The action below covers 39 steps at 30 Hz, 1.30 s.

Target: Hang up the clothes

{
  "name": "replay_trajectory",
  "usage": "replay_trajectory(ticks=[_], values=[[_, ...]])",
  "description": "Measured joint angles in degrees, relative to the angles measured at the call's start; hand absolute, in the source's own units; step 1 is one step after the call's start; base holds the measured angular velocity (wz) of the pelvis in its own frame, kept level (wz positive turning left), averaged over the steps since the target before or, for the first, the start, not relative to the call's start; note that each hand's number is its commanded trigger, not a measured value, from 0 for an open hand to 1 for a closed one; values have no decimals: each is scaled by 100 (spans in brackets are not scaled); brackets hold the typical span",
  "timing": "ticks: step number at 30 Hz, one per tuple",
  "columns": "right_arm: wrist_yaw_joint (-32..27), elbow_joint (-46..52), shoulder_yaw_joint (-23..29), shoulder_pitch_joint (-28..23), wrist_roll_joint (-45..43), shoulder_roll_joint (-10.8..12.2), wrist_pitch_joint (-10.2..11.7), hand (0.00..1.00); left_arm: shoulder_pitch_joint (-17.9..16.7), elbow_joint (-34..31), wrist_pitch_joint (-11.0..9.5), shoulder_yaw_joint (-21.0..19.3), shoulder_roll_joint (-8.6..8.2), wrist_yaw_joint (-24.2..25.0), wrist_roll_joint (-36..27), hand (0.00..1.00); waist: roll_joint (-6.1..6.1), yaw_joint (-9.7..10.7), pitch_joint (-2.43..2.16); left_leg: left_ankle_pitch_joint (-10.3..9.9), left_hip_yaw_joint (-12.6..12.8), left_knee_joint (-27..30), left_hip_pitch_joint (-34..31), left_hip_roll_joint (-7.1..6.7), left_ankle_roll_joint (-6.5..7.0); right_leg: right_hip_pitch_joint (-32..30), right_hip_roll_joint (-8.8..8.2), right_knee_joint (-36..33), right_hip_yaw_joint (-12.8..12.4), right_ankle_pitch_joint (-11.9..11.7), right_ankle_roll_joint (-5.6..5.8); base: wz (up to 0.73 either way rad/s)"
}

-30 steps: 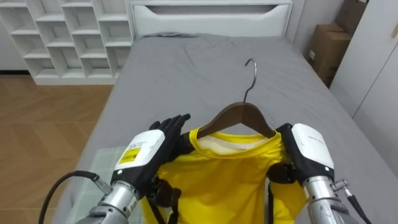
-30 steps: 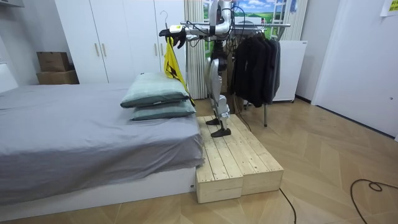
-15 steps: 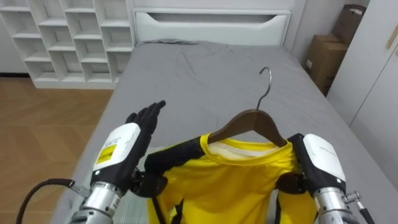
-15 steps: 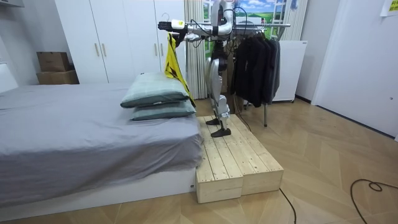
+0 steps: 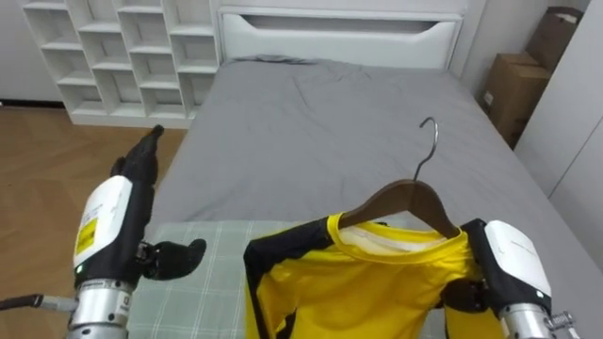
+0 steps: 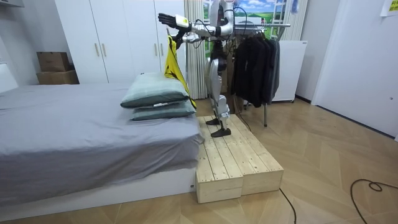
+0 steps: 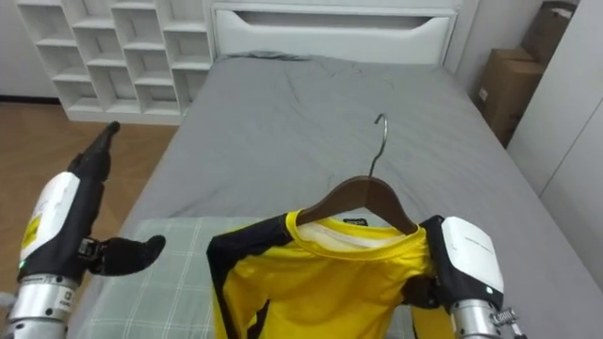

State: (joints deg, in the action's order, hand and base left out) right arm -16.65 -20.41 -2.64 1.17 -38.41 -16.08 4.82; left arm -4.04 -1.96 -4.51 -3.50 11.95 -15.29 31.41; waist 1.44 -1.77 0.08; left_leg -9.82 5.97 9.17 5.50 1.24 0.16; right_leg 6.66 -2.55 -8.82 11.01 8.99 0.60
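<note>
1. The robot stands on a wooden platform (image 6: 239, 155) beside the grey bed (image 5: 330, 122), with a clothes rack (image 6: 258, 28) of dark garments close behind it.
2. The yellow shirt (image 5: 367, 282), trimmed in black at shoulder and sleeve, hangs on a wooden hanger (image 5: 405, 200) held up in front of the robot, above the bed's near end.
3. The hanger's metal hook (image 5: 429, 141) stands upright and free, caught on nothing.
4. The right hand (image 5: 513, 264) sits at the hanger's right shoulder, against the shirt. The cloth hides its underside, so I cannot tell whether it clasps the hanger, though it seems to be what bears it.
5. The left hand (image 5: 118, 202) is raised well apart from the shirt, released, fingers straight and pointing up, thumb spread sideways, holding nothing.
6. Below the left hand and the shirt lies a green checked pillow (image 5: 203, 273).
7. Beyond the bed are a white headboard (image 5: 339, 33), white cubby shelves (image 5: 122, 47) at the left and a cardboard box (image 5: 513, 89) at the right.
</note>
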Motion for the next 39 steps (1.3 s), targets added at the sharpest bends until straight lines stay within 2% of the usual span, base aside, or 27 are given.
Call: replay_trajectory(ticks=[4, 9, 13, 19, 27, 29, 32, 35, 39], values=[[103, 5, 4, -125, -4, 1, -121, 100, -98, 282, 39, -111, -118, -40, -351, 0, -11, -31, -55, 0, 0, -2, 39, 1, -1, 32, 1, -12, -6, 0, 0, 0], [138, 193, 76, -298, -246, 3, -175, 100, -293, 867, 54, -115, -173, -225, -598, 0, -16, -10, -59, -1, 21, -16, 112, -1, 0, 99, 10, -10, -94, 1, 1, -3], [312, 431, 209, -305, -329, 13, -245, 100, -450, 1663, 110, -103, -189, -258, -745, 0, -20, 13, -59, 0, 52, -48, 140, -6, 0, 110, 16, 3, -145, 1, 1, -5], [382, 835, 402, -608, -428, 42, -236, 100, -559, 3025, 135, -174, -203, -293, -1394, 0, -26, -20, -33, -1, 83, -125, 153, 0, -1, 31, 24, 0, -173, 1, 2, -3], [448, 1575, 680, -704, -493, 65, -249, 100, -808, 4484, 164, -763, -227, -268, -1835, 0, -23, -47, -25, -2, 171, -169, 147, 6, -2, -19, 30, 1, -239, 1, 2, -3], [448, 1680, 675, -706, -486, 66, -255, 100, -968, 4962, 171, -837, -230, -269, -1883, 0, -43, -128, 11, -44, 230, -186, 211, 26, -16, -4, 57, 3, -305, 1, 2, -20], [480, 1679, 659, -779, -477, 81, -367, 100, -972, 5723, 253, -978, -232, -267, -1966, 0, -29, -162, 14, -64, 256, -185, 218, 36, -22, 7, 63, 2, -301, 1, 2, -4], [570, 1751, 661, -797, -487, 81, -449, 100, -1191, 6031, 338, -1031, -232, -267, -2072, 0, -14, -193, 16, -71, 308, -187, 207, 44, -26, -1, 71, -8, -340, 2, 3, -5], [561, 1966, 668, -811, -486, 75, -500, 100, -1490, 6062, 468, -1032, -234, -267, -2068, 0, 9, -189, 7, -73, 323, -176, 209, 45, -28, 0, 73, -2, -363, 2, 3, -3]])
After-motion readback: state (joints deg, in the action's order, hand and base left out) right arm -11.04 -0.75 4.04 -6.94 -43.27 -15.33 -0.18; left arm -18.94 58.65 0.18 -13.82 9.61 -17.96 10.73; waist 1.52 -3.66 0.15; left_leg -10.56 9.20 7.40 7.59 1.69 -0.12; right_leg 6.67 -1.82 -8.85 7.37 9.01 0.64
